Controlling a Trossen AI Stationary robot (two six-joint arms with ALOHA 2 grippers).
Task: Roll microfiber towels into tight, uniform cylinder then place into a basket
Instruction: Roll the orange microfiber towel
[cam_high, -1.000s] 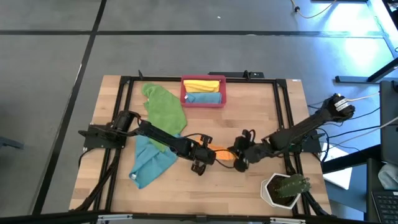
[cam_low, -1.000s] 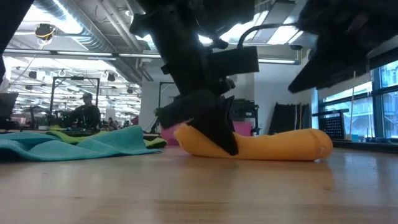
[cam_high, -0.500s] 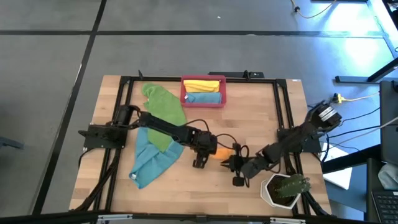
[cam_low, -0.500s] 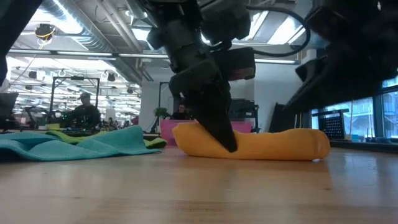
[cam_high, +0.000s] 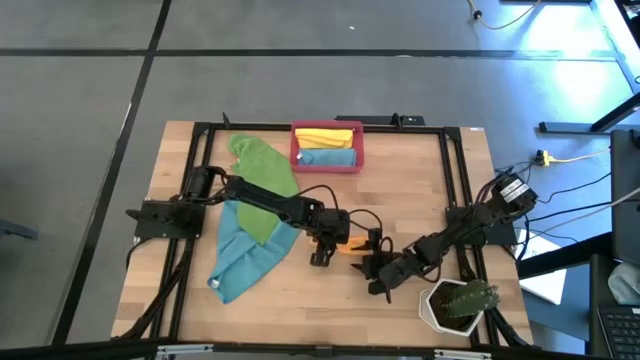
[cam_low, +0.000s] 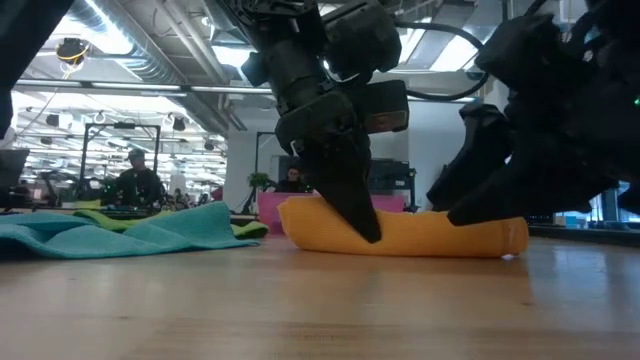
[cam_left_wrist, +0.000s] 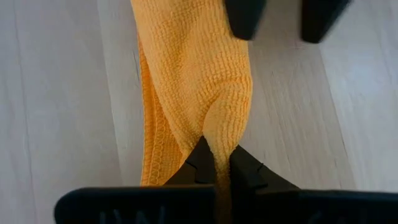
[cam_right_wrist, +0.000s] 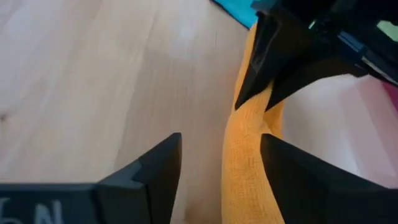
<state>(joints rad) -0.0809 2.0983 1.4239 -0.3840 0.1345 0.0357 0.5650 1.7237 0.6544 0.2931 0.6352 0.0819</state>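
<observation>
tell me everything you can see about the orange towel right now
The orange towel is a soft, waffle-textured cloth rolled into a long cylinder lying flat on the wooden table, near its front middle. The left tool is shut, pinching one end of the roll. The right tool is open, its fingers straddling the other end. The roll sits apart from the spread teal towel and the pink basket.

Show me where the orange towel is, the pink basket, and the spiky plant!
orange towel (cam_low: 420, 236): low view, on the middle of the rolled cloth.
basket (cam_high: 327, 165): high view, on its near rim.
spiky plant (cam_high: 470, 297): high view, on the green top above its white pot.
</observation>
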